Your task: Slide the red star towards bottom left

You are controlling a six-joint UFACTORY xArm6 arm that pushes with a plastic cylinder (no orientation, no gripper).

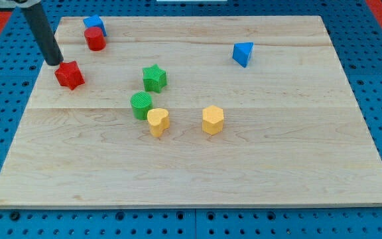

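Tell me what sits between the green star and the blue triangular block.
Nothing. In the camera view, only bare board lies between the green star and the blue triangular block; no other block stands on that stretch.

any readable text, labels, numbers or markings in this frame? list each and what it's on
None. No text, label, brand, number or sign is readable in the camera view.
The wooden board shows only bare grain.
The red star, green star, blue blocks, red cylinder, green cylinder and yellow blocks are plain-coloured, unmarked.
My tip, beside the red star at its upper left, carries no marking.
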